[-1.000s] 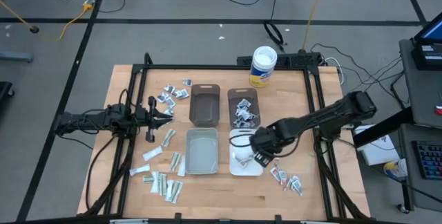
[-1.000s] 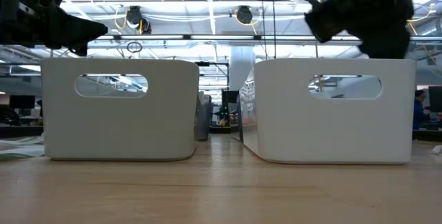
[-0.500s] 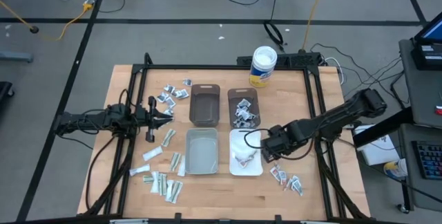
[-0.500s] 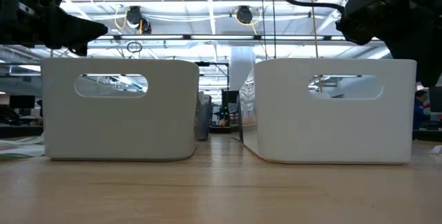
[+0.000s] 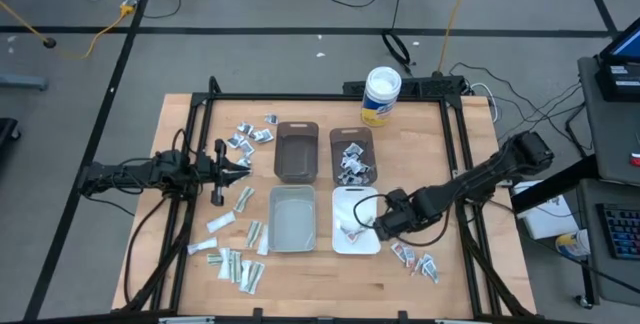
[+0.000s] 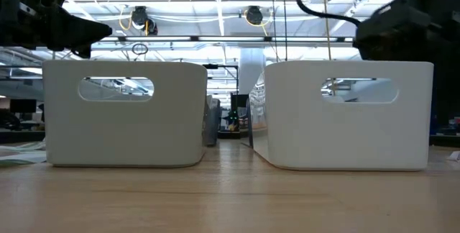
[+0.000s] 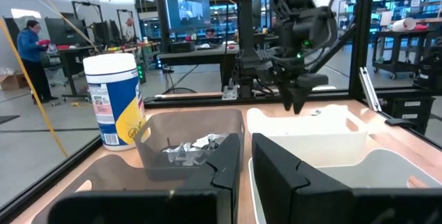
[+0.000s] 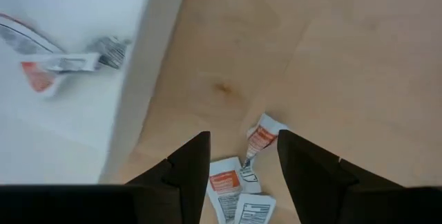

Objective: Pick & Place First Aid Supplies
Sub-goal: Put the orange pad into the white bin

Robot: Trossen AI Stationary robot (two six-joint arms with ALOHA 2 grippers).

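Beside the white bin point(image 8: 83, 79), right tool point(image 8: 242, 156) wide above red-marked packets point(image 8: 261, 140), hidden in low view, left tool point(image 5: 238, 164) shut.

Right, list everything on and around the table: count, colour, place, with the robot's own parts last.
Brown bins: two, side by side at the table's far middle; the right one holds silver packets.
White bins: two, near middle; the right one holds a few packets.
Loose packets, left: many, white to silver, scattered along the table's left half.
Loose packets, right: several, white with red marks, beside the right white bin.
Round tub: one, white with yellow label, far edge.
Left claw: shut, empty, waiting over the table's left side.
Right claw: open, over the right loose packets, holding nothing.
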